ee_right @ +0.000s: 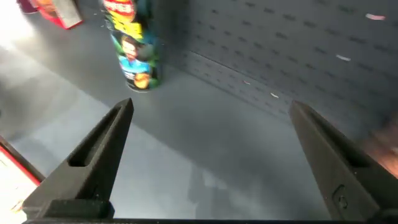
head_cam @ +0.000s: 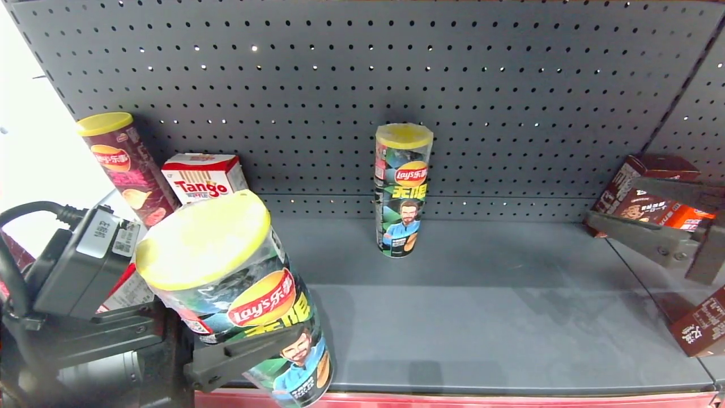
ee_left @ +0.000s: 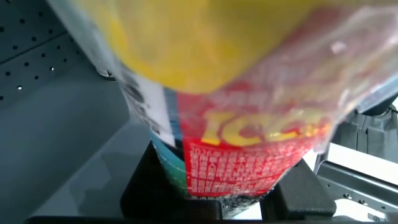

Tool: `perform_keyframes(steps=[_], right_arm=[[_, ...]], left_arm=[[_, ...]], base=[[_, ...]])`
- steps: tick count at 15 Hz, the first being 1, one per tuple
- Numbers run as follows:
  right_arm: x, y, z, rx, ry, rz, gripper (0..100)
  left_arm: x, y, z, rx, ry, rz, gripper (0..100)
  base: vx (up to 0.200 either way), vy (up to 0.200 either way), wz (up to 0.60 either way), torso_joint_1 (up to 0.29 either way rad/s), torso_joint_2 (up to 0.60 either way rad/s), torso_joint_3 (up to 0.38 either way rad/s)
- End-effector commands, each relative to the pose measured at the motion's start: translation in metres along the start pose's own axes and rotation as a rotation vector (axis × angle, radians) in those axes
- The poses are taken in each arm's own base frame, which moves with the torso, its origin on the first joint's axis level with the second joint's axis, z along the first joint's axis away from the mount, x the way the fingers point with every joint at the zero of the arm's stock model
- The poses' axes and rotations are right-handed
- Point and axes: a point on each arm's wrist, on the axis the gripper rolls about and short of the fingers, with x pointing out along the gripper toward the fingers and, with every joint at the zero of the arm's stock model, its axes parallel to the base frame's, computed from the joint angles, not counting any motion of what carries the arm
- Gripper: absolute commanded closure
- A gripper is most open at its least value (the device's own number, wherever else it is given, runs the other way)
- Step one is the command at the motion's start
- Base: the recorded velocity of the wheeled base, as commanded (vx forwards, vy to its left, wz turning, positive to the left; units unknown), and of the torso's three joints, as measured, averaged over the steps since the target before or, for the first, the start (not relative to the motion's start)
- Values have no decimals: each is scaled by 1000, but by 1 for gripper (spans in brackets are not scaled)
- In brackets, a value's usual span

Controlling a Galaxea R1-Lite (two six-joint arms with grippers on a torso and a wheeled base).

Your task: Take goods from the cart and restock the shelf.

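My left gripper [head_cam: 243, 340] is shut on a chip can [head_cam: 238, 283] with a yellow lid, tilted at the front left edge of the grey shelf [head_cam: 481, 317]. The same can [ee_left: 236, 124] looms close in the left wrist view, with dark fingers [ee_left: 149, 190] at its base. A second, matching can [head_cam: 401, 192] stands upright near the back wall at the shelf's centre, and it is also the can [ee_right: 134, 46] in the right wrist view. My right gripper [head_cam: 651, 212] hovers over the shelf's right side, and this gripper [ee_right: 211, 107] is open with nothing between its fingers.
A maroon chip can [head_cam: 127, 167] leans at the back left beside a white and red wafer box [head_cam: 204, 175]. Brown boxes [head_cam: 651, 192] stand at the right, another [head_cam: 699, 326] at the front right. The pegboard wall [head_cam: 453, 85] closes the back. Free room lies mid-shelf.
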Motion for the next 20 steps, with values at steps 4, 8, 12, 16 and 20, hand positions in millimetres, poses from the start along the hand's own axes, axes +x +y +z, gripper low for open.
perform_keyframes(steps=[4,8,12,16,20], right_arm=[[68,1,-10,10,28,183,0],[107,-5,-1,-15,-34,413,0],[139,-15,-8,-73,-104,611,0],[161,-18,-8,-76,-116,635,0],[181,-19,-16,-78,-120,642,0]], left_arm=[[2,1,-1,-6,6,2,100],[1,3,-2,-21,9,12,100],[3,5,1,-29,-19,11,100],[3,5,1,-30,-20,13,100],[2,4,2,-30,-23,13,100]], base=[[0,0,0,0,0,0],[0,0,0,0,0,0],[0,0,0,0,0,0],[0,0,0,0,0,0],[0,0,0,0,0,0]])
